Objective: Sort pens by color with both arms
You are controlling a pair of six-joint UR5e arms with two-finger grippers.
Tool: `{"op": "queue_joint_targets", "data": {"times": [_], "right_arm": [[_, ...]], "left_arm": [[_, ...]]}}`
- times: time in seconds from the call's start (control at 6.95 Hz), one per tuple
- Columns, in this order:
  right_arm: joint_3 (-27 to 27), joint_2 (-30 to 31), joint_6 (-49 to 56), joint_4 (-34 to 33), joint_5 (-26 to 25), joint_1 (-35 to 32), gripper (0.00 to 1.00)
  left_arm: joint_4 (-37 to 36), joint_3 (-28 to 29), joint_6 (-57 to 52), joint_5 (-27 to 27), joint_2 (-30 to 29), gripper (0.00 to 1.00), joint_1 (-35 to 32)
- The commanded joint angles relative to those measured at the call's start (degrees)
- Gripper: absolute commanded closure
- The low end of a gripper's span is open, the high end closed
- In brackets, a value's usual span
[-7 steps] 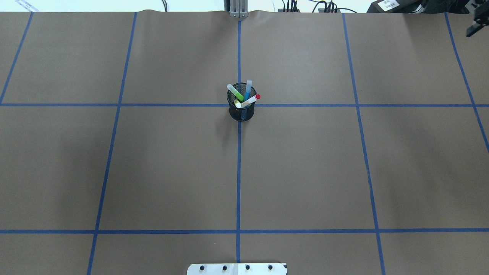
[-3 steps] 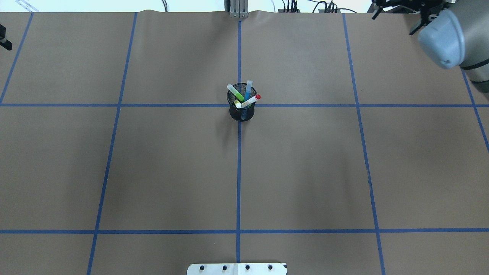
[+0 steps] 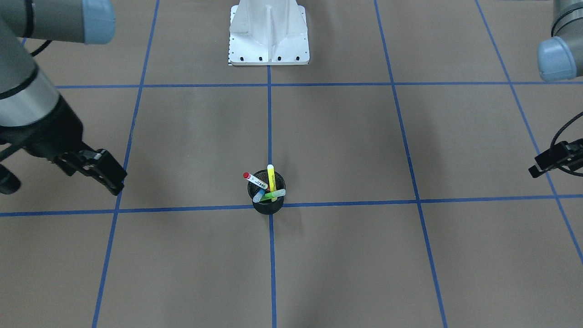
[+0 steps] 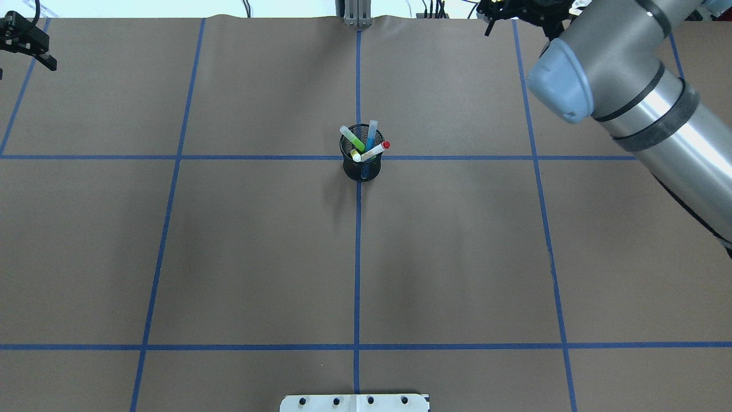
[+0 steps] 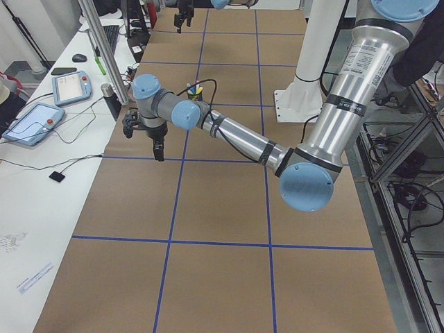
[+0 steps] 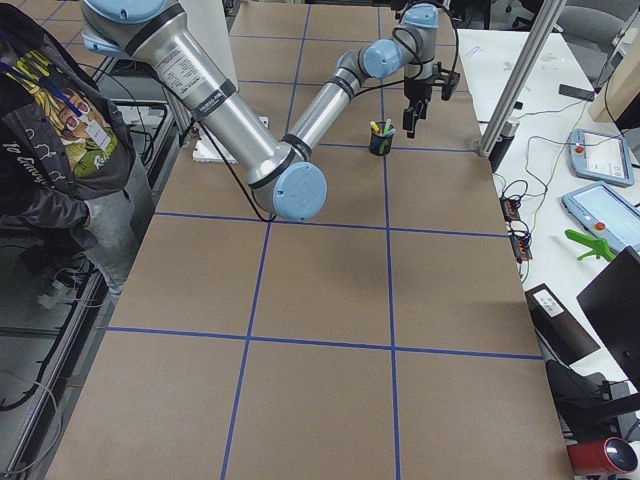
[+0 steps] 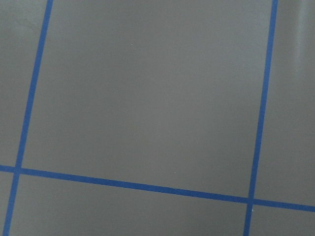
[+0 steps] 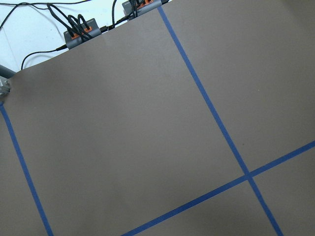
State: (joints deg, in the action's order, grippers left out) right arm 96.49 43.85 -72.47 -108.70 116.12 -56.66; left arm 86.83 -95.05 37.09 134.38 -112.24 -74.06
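Observation:
Four pens stand in a black mesh cup [image 4: 362, 166] at the table's middle: a green one [image 4: 353, 138], a blue one [image 4: 372, 133], a white one with red ends [image 4: 376, 150] and a yellow one [image 4: 355, 155]. In the front view the yellow pen [image 3: 270, 176] stands tallest in the cup [image 3: 268, 207]. My left gripper [image 4: 27, 43] hangs over the far left corner, well away from the cup, and looks open and empty. My right gripper [image 4: 517, 17] is at the far edge, right of centre, with its fingers spread and empty. The left wrist view shows only bare paper, the right one also cables and plugs at the table's edge.
Brown paper with blue tape lines [image 4: 357, 257] covers the table. The white pedestal base [image 3: 268, 34] stands at the robot's side. A metal post [image 4: 356, 14] and cable plugs [image 4: 434, 12] sit at the far edge. My right arm's forearm [image 4: 640, 103] crosses the far right.
Both arms have swung in. The right arm moved left along the far edge and its forearm now fills the far right. The left gripper came in at the far left corner. The pens are unmoved.

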Motion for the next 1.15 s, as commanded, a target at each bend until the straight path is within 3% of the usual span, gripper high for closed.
{"op": "queue_joint_targets", "data": {"times": [0.0, 0.29, 0.43, 0.58, 1.01], "right_arm": [[-6.4, -7.3, -2.3, -3.9, -5.9, 6.3, 0.00], [-15.2, -15.0, -3.6, -2.1, -9.3, 9.9, 0.01], [-20.2, -15.7, -3.6, 5.7, -9.8, 10.9, 0.02], [-21.3, -14.3, -4.6, 12.7, -10.5, 12.7, 0.02], [-21.1, -11.4, -6.3, 14.5, -12.5, 16.2, 0.19]], "left_arm": [[-0.2, -2.9, 5.1, 0.0, -0.8, 0.01, 3.1], [-0.1, -4.3, 11.3, -0.1, -3.4, 0.01, 6.7], [0.1, -4.7, 14.2, -0.3, -4.4, 0.01, 8.9], [0.3, -4.9, 15.9, -0.3, -4.9, 0.01, 9.7], [0.5, -5.6, 17.4, -0.5, -5.8, 0.01, 11.8]]}}
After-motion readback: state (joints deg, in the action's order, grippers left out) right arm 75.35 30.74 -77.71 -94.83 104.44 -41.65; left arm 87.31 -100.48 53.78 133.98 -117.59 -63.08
